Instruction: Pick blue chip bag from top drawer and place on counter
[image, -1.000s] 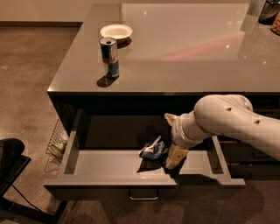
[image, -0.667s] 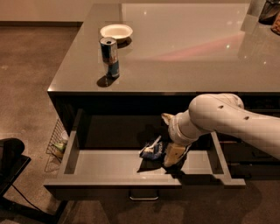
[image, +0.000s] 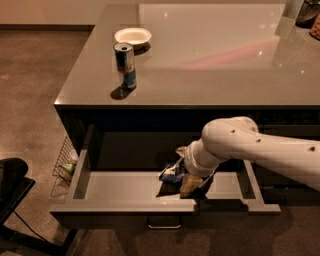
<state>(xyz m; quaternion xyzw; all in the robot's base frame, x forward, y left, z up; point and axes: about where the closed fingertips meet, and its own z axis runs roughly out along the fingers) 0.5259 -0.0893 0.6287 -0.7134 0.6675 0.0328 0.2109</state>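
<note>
Reaches into the top drawer (image: 120, 186) from the drawer's right side, white arm (image: 260, 147) crossing above the drawer's right wall. Points the gripper (image: 192, 184) downward, low over the drawer floor, right of the drawer's middle and close behind the drawer's front panel.

Shows the blue chip bag (image: 171, 173) crumpled on the drawer floor near the drawer's middle. Touching or just beside the gripper, on the side toward the drawer's left wall and slightly farther back from the front panel.

Has the gripper still mostly open. Cannot tell whether it is closing on the bag, with wrist and shadow hiding the contact.

Seems to run, as to the bag's long axis, on a slant from the drawer's front-left toward its back-right, with the far end rising near the wrist. Not certain, given the crumpling.

Calls, by judgement, for a sure hold on the bag's edge nearest the gripper. Then for a lift up and out over the drawer's front panel, clear of the edge of the bench (image: 210, 65) above the drawer's back.

Offers bare bench surface above the drawer's right half. Keeps the can (image: 125, 64) and bowl (image: 133, 36) above the drawer's left half, well apart from that path.
</note>
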